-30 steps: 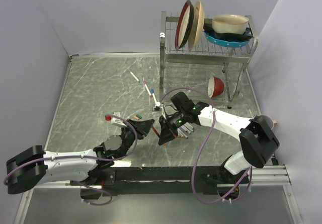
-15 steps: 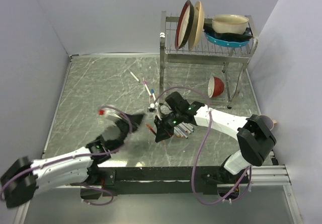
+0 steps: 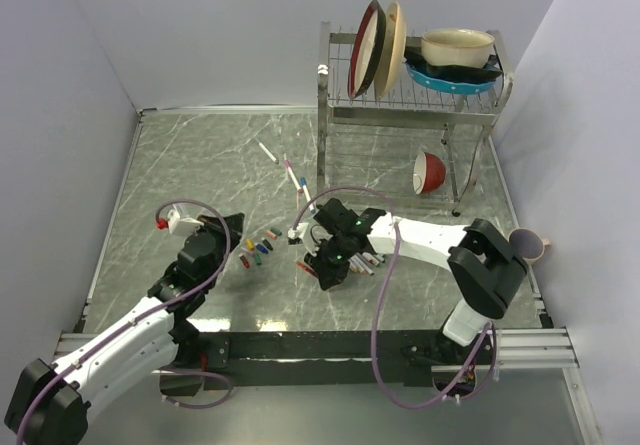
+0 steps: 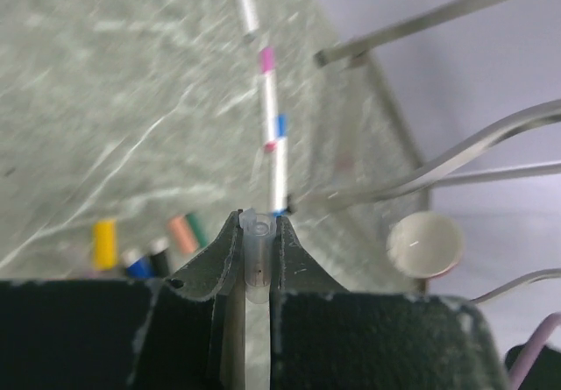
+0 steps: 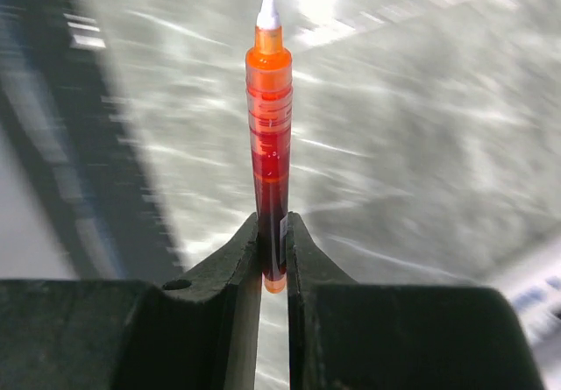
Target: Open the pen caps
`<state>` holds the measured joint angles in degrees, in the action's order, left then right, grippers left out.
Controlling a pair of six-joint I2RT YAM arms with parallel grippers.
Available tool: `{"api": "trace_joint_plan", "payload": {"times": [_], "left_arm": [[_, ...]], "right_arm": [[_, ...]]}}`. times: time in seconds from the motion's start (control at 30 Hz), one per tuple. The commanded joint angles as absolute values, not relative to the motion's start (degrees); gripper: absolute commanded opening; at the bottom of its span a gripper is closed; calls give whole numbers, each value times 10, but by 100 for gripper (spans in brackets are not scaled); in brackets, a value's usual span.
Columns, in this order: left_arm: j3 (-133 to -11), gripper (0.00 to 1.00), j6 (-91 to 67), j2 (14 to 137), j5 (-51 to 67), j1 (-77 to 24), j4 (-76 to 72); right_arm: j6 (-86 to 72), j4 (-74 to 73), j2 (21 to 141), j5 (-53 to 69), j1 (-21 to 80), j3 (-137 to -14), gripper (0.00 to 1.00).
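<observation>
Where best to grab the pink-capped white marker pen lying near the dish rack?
Take the white marker pen by its bare barrel just behind the pink plastic cap, from straight above, closing across its length. It lies flat on the grey marble table, and a blue-capped white pen crowds its other end.

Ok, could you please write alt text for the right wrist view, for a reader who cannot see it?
The right gripper is shut on the lower end of an orange-red pen, whose uncapped white tip points away from the camera. Behind it lies a blurred grey marbled table.
</observation>
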<state>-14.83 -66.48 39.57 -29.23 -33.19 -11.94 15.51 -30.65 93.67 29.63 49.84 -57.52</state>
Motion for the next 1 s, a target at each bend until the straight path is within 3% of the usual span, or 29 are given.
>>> {"api": "trace_joint_plan", "payload": {"times": [0.0, 0.17, 0.77, 0.97], "left_arm": [[-135, 1, -706, 394, -262, -329, -20], [-116, 1, -743, 377, -261, -329, 46], [-108, 18, -801, 431, -253, -329, 108], [-109, 24, -804, 439, -257, -329, 112]], "right_arm": [[187, -338, 969, 160, 497, -608, 0], [180, -338, 989, 96, 499, -614, 0], [162, -330, 1011, 1, 502, -622, 38], [161, -324, 998, -34, 492, -622, 40]]}}
